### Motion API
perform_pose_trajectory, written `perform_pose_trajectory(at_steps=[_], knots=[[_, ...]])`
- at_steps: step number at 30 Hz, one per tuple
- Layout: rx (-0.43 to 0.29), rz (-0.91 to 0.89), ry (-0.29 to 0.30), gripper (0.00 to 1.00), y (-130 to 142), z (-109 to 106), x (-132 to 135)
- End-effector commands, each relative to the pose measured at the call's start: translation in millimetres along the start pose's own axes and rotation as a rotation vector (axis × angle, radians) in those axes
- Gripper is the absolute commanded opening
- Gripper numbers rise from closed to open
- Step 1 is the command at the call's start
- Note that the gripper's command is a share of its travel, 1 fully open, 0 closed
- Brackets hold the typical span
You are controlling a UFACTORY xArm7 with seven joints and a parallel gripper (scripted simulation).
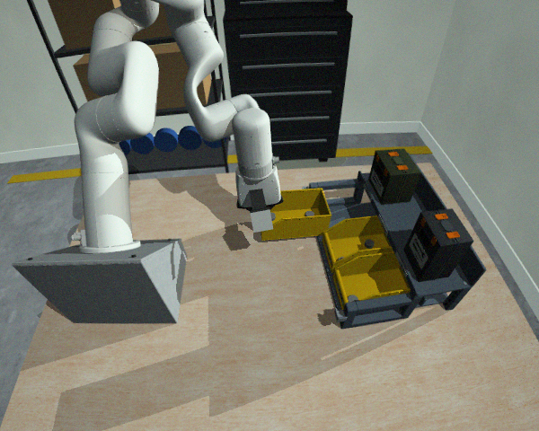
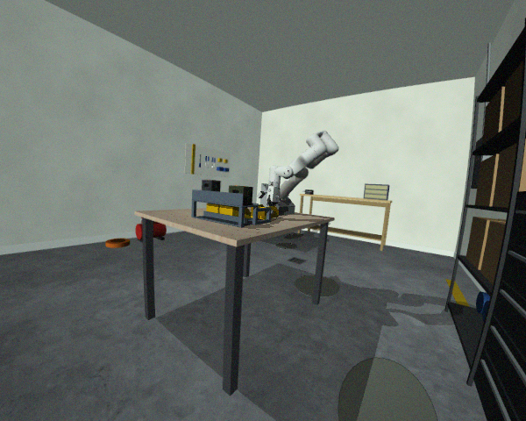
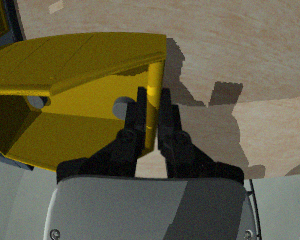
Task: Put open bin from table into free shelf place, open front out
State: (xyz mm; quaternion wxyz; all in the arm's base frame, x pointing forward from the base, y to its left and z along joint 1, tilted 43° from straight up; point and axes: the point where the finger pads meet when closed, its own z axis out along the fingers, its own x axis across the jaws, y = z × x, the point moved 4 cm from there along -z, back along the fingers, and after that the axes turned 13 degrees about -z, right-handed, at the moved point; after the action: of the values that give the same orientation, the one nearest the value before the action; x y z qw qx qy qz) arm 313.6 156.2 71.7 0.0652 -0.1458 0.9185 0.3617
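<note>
The yellow bin [image 1: 297, 227] [image 3: 80, 55] stands roughly level left of the shelf's far end, its low open front toward the robot. Grey round parts lie in it, one [image 1: 309, 214] [image 3: 122, 107] near the middle. My gripper [image 3: 152, 100] is shut on its front wall, one finger inside and one outside; in the top view the fingertips are hidden. Whether its underside touches the table cannot be told. Two yellow bins, one farther [image 1: 357, 229] and one nearer [image 1: 369, 273], stand side by side on the grey-blue shelf [image 1: 376, 306], open fronts out. The free place [image 1: 346, 212] is beyond them.
A raised board [image 1: 390, 217] runs along the shelf's rear. It bears a green case [image 1: 394, 176] and a black case [image 1: 439, 245]. A rail [image 1: 334, 184] and an upright post [image 1: 358, 188] bound the shelf's far end. The farther shelf bin is close to the held bin.
</note>
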Motion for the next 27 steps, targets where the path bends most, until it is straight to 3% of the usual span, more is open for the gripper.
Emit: perform_pose_trajectory(at_steps=[1,27], knots=[[-0.002,0.001,0.003,0.0,-0.4,-0.6,-0.7],[-0.008,0.001,0.029,0.0,-1.9,-0.3,-7.4]])
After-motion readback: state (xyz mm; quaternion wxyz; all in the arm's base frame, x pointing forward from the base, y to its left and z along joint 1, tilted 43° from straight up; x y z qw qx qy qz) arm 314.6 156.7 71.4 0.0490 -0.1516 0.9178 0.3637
